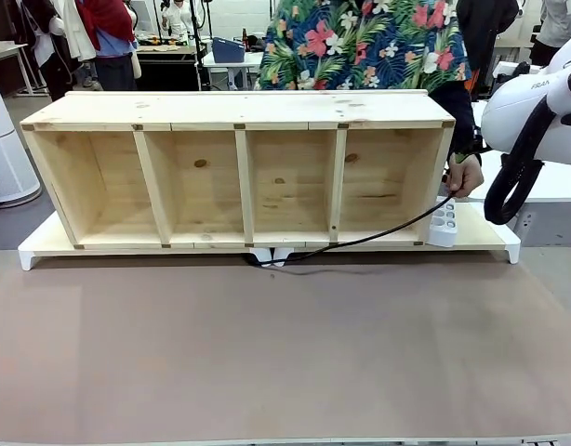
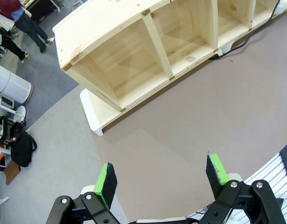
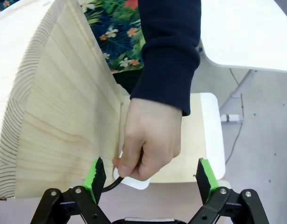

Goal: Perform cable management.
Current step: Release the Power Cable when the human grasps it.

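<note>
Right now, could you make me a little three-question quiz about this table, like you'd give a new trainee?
1. True or false: the person's hand at the right end of the wooden shelf is holding the cable.
2. How many open compartments does the shelf have?
A. three
B. four
C. six
3. Fill in: the right gripper hovers by the hand with its jaws ____, as does the left gripper above the brown mat.

Key
1. True: the fingers close around the cable's end, beside the white power block.
2. B.
3. Open; neither holds anything.
</note>
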Action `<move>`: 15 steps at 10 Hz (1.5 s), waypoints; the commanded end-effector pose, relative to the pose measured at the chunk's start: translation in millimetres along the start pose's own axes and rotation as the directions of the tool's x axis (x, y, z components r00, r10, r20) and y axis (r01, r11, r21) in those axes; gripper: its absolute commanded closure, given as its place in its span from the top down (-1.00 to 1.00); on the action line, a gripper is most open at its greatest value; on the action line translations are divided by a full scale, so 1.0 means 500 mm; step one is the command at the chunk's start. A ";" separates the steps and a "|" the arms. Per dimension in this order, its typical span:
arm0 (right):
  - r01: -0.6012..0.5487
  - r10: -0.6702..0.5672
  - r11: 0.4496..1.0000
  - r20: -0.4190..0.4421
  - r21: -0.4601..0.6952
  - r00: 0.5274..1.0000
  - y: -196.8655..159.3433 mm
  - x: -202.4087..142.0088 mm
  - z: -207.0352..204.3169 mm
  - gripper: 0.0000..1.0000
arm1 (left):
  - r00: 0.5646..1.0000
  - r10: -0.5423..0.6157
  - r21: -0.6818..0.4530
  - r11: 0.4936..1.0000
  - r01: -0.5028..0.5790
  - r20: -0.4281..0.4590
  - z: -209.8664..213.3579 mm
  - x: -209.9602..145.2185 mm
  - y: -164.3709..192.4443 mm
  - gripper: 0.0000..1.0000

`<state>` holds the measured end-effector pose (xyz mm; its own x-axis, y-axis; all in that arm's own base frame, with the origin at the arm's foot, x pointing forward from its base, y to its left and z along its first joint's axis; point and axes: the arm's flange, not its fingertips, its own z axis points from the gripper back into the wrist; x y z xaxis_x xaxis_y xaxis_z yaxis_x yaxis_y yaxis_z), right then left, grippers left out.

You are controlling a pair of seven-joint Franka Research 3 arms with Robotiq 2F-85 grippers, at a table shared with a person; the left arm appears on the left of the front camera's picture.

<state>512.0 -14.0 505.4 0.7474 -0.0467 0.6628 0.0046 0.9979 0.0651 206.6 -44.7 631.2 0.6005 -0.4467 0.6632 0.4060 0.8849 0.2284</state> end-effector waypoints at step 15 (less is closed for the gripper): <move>0.001 -0.001 1.000 0.000 -0.001 1.000 -0.002 0.000 0.000 1.00 | 1.000 0.007 -0.002 1.000 -0.007 0.002 0.001 -0.001 0.001 1.00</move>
<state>512.0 -13.9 505.4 0.7474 -0.0466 0.6627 0.0046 0.9979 0.0651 206.6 -44.7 631.2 0.6005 -0.4467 0.6632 0.4060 0.8849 0.2284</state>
